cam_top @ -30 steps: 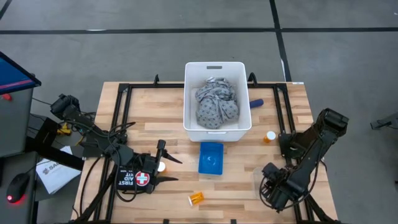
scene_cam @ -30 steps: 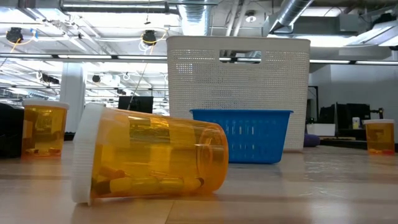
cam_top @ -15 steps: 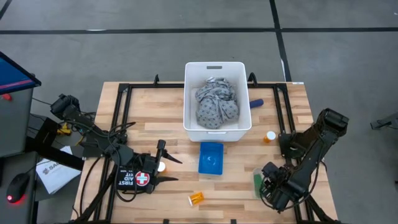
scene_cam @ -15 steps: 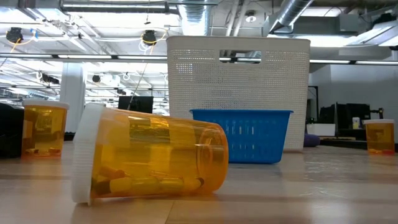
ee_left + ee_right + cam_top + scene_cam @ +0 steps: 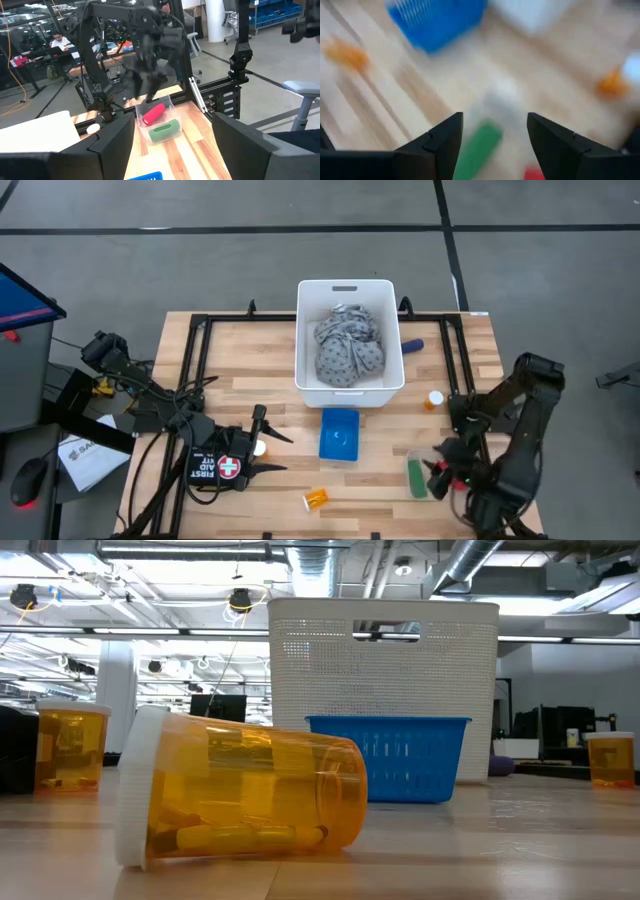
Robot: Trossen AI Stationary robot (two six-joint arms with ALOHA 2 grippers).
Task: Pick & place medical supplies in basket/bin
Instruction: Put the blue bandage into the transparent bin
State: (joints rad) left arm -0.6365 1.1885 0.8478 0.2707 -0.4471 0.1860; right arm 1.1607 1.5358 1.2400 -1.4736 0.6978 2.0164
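A white bin (image 5: 350, 385) holds the grey patterned cloth (image 5: 349, 347). One orange pill bottle lies on its side (image 5: 315, 499) near the near edge. Another (image 5: 433, 398) stands right of the bin, and a third (image 5: 259, 447) stands by my left gripper (image 5: 272, 448). That gripper is open and waits beside a first aid pouch (image 5: 216, 468). A blue stick (image 5: 412, 345) lies right of the bin. The green stick (image 5: 416, 477) and the red one (image 5: 153, 114) lie in a clear tray. My right gripper (image 5: 441, 472) hovers open above them, touching nothing.
A small blue basket (image 5: 339, 433) sits in front of the white bin. Black frame rails (image 5: 196, 370) run along the table's left and right sides. In the low view, the lying bottle (image 5: 240, 795) fills the foreground. People sit at desks beyond the table (image 5: 60, 40).
My right arm has risen and drawn back toward the table's right edge. The green stick now lies in the clear tray. The right wrist view is blurred by the motion.
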